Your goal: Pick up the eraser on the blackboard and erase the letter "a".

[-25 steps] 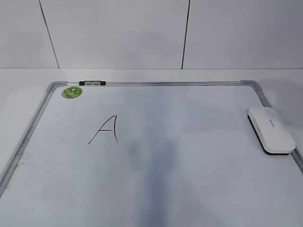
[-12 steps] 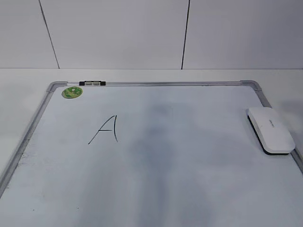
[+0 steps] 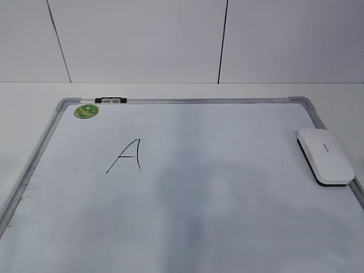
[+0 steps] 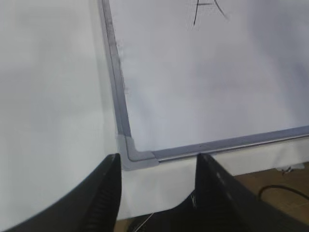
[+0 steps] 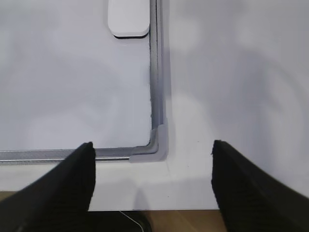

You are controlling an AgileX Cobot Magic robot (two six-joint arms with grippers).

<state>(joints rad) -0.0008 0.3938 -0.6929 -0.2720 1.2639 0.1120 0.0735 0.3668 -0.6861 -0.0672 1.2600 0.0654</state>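
Your eraser (image 3: 325, 155) lies against the blackboard's (image 3: 187, 100) right frame near its far right corner, long axis along that frame, straight ahead of the wide-open, empty right gripper (image 5: 152, 181), while only the left wrist view shows the half-open, empty left gripper (image 4: 157, 188) at the near left corner.

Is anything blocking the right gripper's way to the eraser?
Nothing visible. The right gripper hangs open over the blackboard's near right corner, and the eraser lies farther along that edge, only bare board between.
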